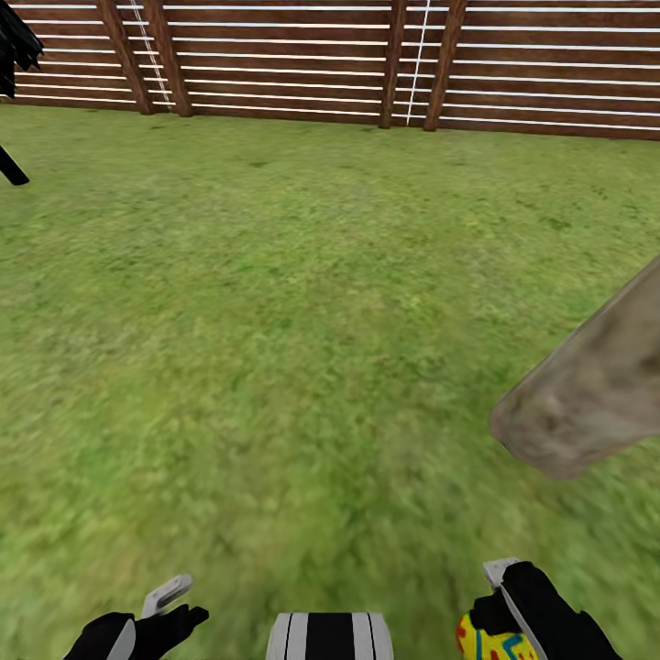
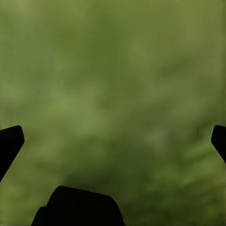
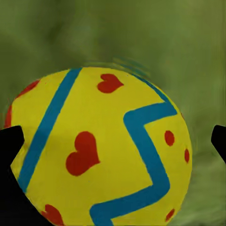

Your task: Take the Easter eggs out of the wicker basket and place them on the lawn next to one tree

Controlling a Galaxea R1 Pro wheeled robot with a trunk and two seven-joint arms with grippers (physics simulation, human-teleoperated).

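Easter egg [image 3: 101, 150]: one egg sits between the fingers of the right gripper [image 3: 113, 141], low at the right of the head view [image 1: 486, 640], above the grass. No other egg and no basket is to be seen from here.
Egg surface: glossy bright yellow, rounded, crossed by blue zigzag bands, dotted with red hearts and small red spots.
Right gripper: black, with a pale finger tip [image 1: 500, 570] standing just above the egg in the head view; the fingers flank the egg on both sides and stand wide open.
Left gripper [image 1: 170, 607]: black fingers with one pale grey tip, low at the left of the head view; in the left wrist view [image 2: 113, 136] the two dark fingers [image 2: 10, 141] stand wide apart with blurred grass between them and nothing held.
Tree trunk [image 1: 587, 403]: a thick pale grey-brown trunk with a rough, mottled bark, slanting in from the right edge and meeting the grass ahead of the right gripper, near it but apart.
Lawn [image 1: 275, 321]: flat mottled green grass running forward from the grippers to the fence, wide open through the middle and left.
Fence [image 1: 302, 64]: brown horizontal wooden slats with light gaps, braced by slanting dark posts, closing off the far edge of the grass.
Black tree [image 1: 14, 55]: dark blocky foliage and a thin dark stem at the far left edge, well apart from the trunk.
Robot trunk [image 1: 328, 637]: a striped black-and-white part at the bottom middle, between the two grippers.
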